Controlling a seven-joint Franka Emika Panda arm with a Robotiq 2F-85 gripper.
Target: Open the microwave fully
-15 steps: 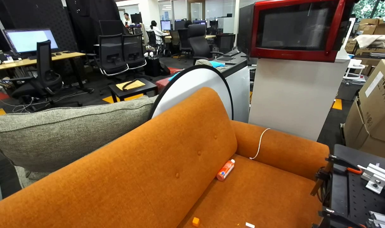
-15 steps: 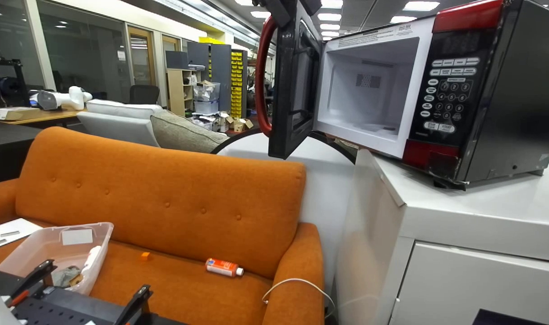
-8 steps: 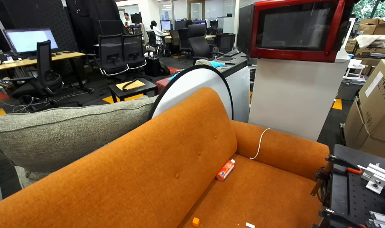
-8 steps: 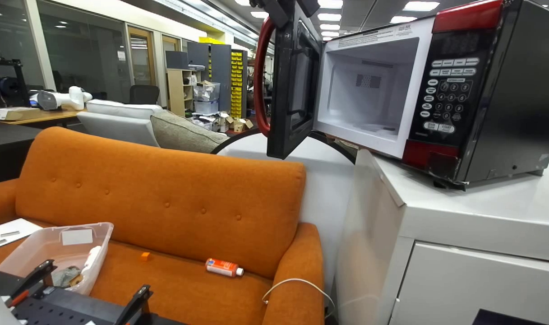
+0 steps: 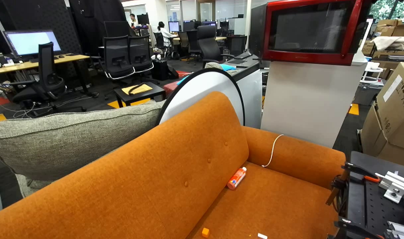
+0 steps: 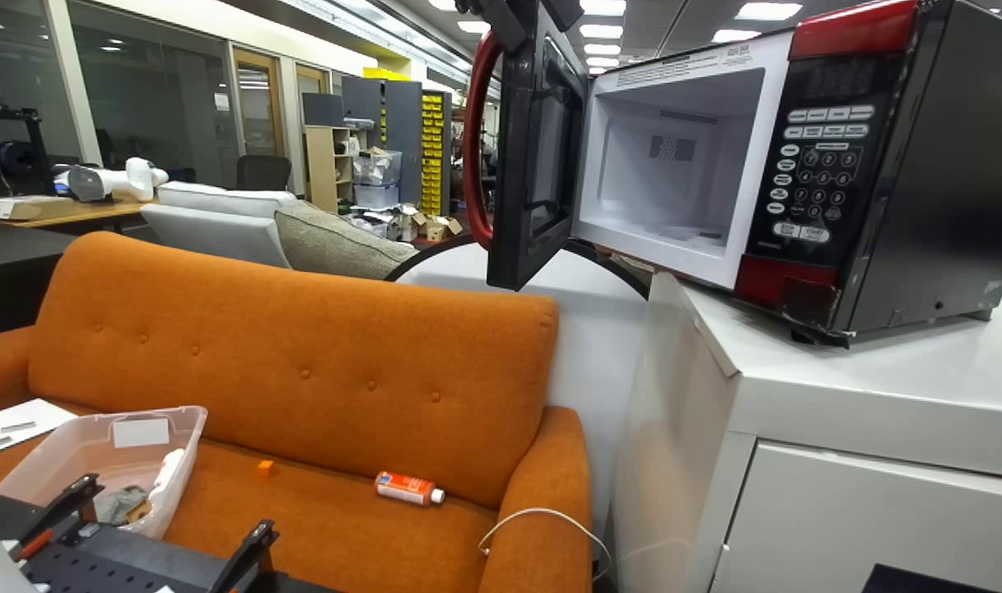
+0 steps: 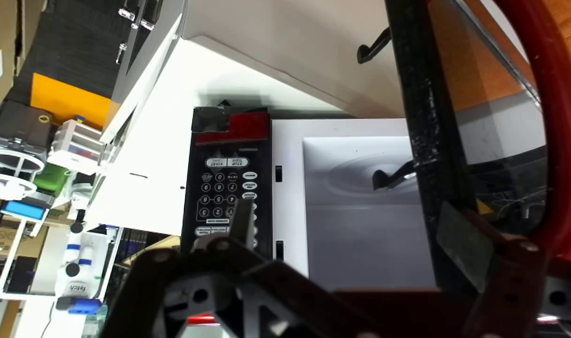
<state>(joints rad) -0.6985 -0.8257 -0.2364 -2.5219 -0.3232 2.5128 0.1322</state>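
On top of the white cabinet (image 6: 863, 494), in an exterior view, the microwave (image 6: 937, 189) stands upright, set at an angle to the cabinet's edges. From this spot you can see right into the pale cavity (image 6: 673, 165), plus the control panel (image 6: 813, 181). The microwave's front points left and toward the camera, with the long axis running from the hinge side, farther off, to the panel corner up close. The door (image 6: 542, 148) is swung way out, inner side showing at a steep slant, red handle (image 6: 477, 156) on its outer side. Two dark fingers (image 6: 509, 23) peek in by the door's top, mostly cropped.

Flip side of that in an exterior view: you get the door's outer face, dark window (image 5: 308, 30) and red frame (image 5: 301, 57), handle down its right side, cavity hidden behind it. A slice of dark casing (image 5: 257, 31) shows to the left, and the orange sofa (image 5: 175, 159) takes up most of the foreground.

Wrist view has the panel lettering upside down, and the microwave's long axis goes left to right across the picture. The gripper (image 7: 348, 211) is spread wide, one finger in front of the panel, the other over the door's dark edge, just beside the handle. Honestly can't tell if that second finger touches either of them.
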